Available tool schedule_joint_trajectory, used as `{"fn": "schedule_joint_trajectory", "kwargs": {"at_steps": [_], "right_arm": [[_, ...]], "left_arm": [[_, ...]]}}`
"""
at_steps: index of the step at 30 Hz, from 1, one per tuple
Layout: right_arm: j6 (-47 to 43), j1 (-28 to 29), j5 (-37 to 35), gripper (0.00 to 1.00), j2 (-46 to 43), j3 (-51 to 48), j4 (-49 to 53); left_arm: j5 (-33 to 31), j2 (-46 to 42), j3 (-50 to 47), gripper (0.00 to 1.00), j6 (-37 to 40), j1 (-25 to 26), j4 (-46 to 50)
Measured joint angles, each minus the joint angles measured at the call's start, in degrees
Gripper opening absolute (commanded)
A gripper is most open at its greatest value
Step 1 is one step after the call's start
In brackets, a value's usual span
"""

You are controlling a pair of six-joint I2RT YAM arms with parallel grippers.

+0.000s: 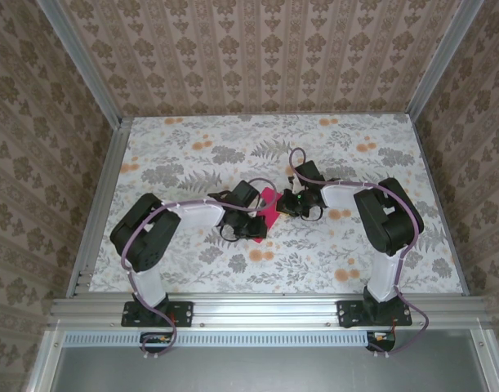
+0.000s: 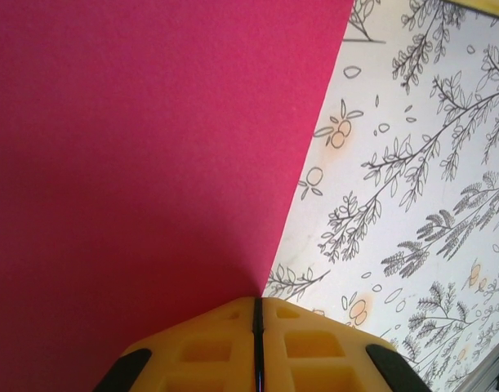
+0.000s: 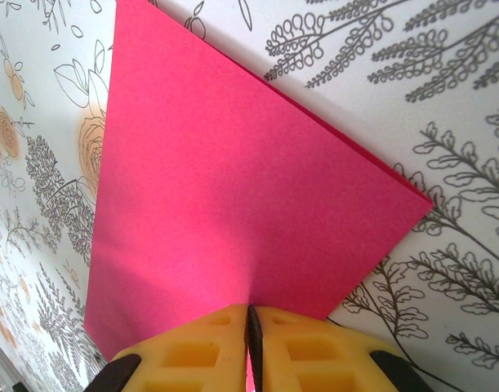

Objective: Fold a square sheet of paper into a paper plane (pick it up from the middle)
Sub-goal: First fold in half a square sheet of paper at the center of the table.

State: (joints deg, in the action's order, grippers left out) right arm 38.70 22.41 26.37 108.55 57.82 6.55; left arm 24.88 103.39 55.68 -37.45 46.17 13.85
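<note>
1. Top view: we locate the sheet (image 1: 270,209) near the middle of the worktop (image 1: 192,139).
2. Left wrist: we find the left pincer (image 2: 257,306) closed on the sheet, fingers together at its near edge.
3. Right wrist: we find the right pincer (image 3: 251,314) likewise clamped on the sheet's near edge, floral worktop behind.

No readable text, labels, brands or numbers. The pink paper (image 3: 233,204) is plain, unprinted. The worktop (image 1: 192,139) under the pink paper has a floral pattern, no lettering. The wall (image 1: 257,49) beyond it has a repeating ornament, no lettering.
</note>
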Motion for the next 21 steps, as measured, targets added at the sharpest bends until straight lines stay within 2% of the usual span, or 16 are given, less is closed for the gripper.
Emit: {"fn": "schedule_joint_trajectory", "kwargs": {"at_steps": [16,21], "right_arm": [[0.0,0.0,0.0,0.14,0.2,0.2,0.0],[-1.1,0.0,0.0,0.14,0.3,1.1,0.8]], "left_arm": [[-0.2,-1.3,-0.2,0.1,3.3,1.0,5.1],[-0.6,-3.3,-0.7,0.15,3.1,0.5,7.8]]}}
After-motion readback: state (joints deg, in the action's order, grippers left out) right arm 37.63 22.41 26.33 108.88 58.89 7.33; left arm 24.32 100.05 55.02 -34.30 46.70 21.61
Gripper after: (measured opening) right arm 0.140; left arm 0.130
